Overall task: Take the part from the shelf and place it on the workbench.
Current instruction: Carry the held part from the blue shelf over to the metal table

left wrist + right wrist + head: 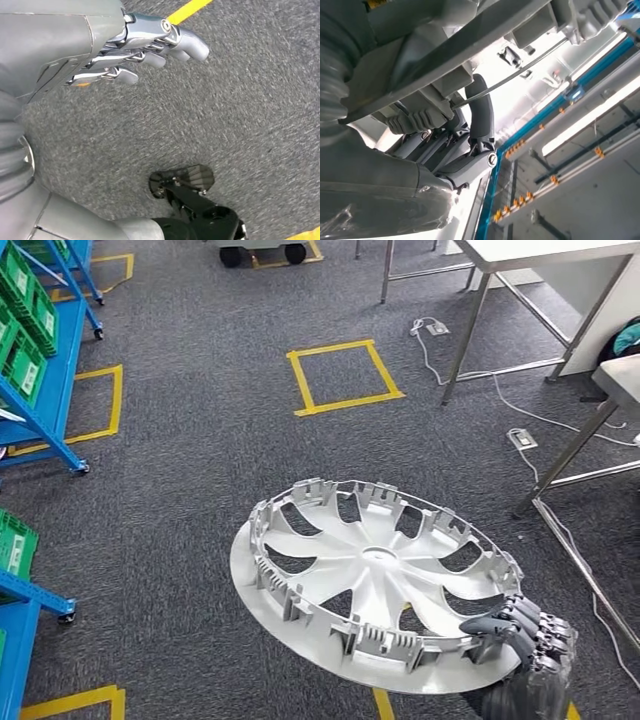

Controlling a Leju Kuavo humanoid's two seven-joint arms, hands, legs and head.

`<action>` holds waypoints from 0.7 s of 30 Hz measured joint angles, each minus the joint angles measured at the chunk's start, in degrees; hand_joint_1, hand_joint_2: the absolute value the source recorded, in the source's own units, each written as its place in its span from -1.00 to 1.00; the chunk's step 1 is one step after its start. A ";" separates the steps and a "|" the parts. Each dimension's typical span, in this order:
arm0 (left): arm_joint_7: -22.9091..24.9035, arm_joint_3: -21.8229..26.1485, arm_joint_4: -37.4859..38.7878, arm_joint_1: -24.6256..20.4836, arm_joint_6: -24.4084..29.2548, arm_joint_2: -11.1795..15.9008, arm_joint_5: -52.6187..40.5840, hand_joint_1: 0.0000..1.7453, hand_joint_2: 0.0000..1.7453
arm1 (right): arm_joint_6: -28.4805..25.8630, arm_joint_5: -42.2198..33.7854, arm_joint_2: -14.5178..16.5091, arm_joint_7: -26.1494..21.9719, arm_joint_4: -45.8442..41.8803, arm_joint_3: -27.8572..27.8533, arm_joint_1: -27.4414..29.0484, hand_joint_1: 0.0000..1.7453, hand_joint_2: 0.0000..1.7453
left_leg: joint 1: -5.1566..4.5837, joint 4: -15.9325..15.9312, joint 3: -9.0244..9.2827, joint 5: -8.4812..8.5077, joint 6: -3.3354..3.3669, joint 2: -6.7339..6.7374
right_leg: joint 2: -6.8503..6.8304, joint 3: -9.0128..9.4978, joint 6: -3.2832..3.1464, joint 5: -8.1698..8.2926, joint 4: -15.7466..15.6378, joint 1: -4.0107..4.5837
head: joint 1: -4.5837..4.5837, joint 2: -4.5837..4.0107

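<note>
Above the grey carpet [189,440], the big silver wheel cover [377,575] lies flat in the air, its inner ribbed side up. The right hand [521,635] grips its rim at the near right edge, dark fingers curled over the top. From the right wrist camera, those fingers [480,107] hook around the cover's thin edge, with ceiling lights behind. The left wrist camera looks down at carpet and a yellow tape line [188,9]; the left hand [147,47] holds nothing, fingers straight and side by side. Blue shelves [45,370] with green bins stand on the left, metal tables [528,280] on the right.
</note>
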 joint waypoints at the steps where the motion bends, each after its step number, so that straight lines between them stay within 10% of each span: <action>1: 0.01 0.00 -0.02 0.17 -0.03 0.01 -0.01 -1.00 1.00 | 0.00 -0.01 0.04 -0.03 0.06 0.01 -0.11 1.00 1.00 | 0.05 0.02 0.01 -0.04 0.01 0.80 | -0.78 -1.59 0.36 -1.79 3.86 -0.11 | 0.05 0.00; 4: 0.03 0.00 -0.07 0.35 -0.13 -0.03 -0.05 -1.00 1.00 | 0.00 -0.06 0.13 -0.03 0.22 0.01 -0.14 1.00 1.00 | 0.42 0.08 0.28 -0.37 -0.30 3.14 | -1.64 -1.85 1.47 -1.80 6.45 -0.60 | 0.06 0.00; 7: 0.15 0.04 -0.22 0.25 -0.31 0.08 -0.16 -1.00 1.00 | 0.01 -0.15 0.16 -0.07 0.38 0.03 -0.47 1.00 1.00 | 0.74 0.28 0.94 -0.98 -1.22 4.85 | -4.22 5.12 2.12 2.50 -5.23 -0.77 | 0.11 0.00; 11: 0.22 0.09 -0.79 0.17 -0.54 0.15 -0.27 -1.00 1.00 | 0.02 0.08 0.32 -0.04 1.06 0.08 -1.36 1.00 1.00 | 0.60 0.44 1.26 -1.24 -2.19 6.33 | -3.80 6.84 -0.33 3.32 -8.38 -0.51 | -0.07 0.00; 14: 0.08 0.10 -1.08 0.09 -0.81 0.07 -0.47 -1.00 1.00 | 0.01 0.42 0.50 -0.28 1.26 0.08 -1.54 1.00 1.00 | 1.03 4.46 -0.39 -4.35 -2.97 3.99 | -2.20 6.59 -1.72 3.76 -8.62 -0.65 | -0.18 0.00; 17: 0.03 0.13 -1.10 0.20 -0.83 -0.02 -0.75 -1.00 1.00 | 0.02 0.78 0.66 -0.36 1.38 0.07 -1.68 1.00 1.00 | 1.20 16.26 -5.87 -9.75 -3.11 1.50 | -0.30 6.25 -2.29 4.00 -8.64 -0.62 | -0.31 0.00; 19: 0.03 0.13 -1.11 0.23 -0.83 -0.02 -0.78 -1.00 1.00 | 0.02 0.89 0.67 -0.38 1.48 0.07 -1.67 1.00 1.00 | 1.20 17.83 -6.81 -8.94 -2.89 1.22 | 1.16 6.18 -2.30 4.12 -8.63 -0.57 | -0.31 0.00; 21: 0.03 0.13 -1.16 0.21 -0.83 -0.01 -0.79 -1.00 1.00 | 0.02 0.92 0.73 -0.38 1.54 0.07 -1.67 1.00 1.00 | 1.35 11.20 -3.73 -4.73 -2.62 -0.09 | 2.69 6.19 -2.06 4.31 -8.63 -0.64 | -0.31 0.00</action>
